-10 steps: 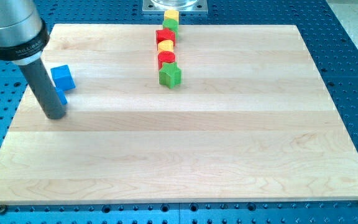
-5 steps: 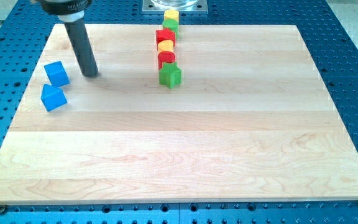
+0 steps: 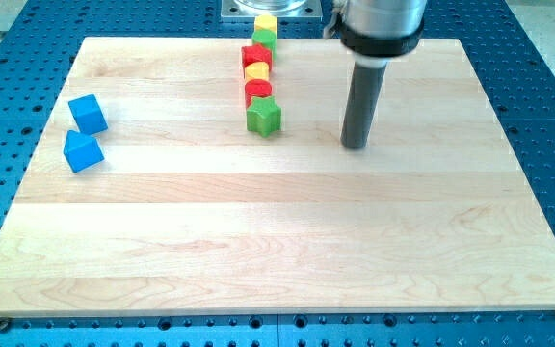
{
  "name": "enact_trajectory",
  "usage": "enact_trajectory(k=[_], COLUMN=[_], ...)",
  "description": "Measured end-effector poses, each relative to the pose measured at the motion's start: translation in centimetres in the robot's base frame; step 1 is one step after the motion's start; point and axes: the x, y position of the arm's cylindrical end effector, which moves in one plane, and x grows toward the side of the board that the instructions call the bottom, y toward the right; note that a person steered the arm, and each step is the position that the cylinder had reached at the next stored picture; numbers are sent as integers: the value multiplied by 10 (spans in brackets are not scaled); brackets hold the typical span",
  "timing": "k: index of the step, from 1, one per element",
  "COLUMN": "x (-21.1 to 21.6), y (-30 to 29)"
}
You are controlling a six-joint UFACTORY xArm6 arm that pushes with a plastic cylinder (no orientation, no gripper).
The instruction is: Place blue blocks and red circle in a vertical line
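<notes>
Camera view: my tip (image 3: 356,146) right of green star (image 3: 264,117).

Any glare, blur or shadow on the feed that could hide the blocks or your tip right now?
Camera view: evenly lit, sharp, no glare on the board; my tip casts only a faint shadow, right of the green star; both blue blocks show crisp at the view's left.
</notes>
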Motion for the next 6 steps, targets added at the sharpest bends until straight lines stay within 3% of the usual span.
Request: enact_trajectory(k=[1, 2, 3, 5, 6], x=[-25, -33, -34, -48, -61], y=[-55, -73, -155, -146, -206])
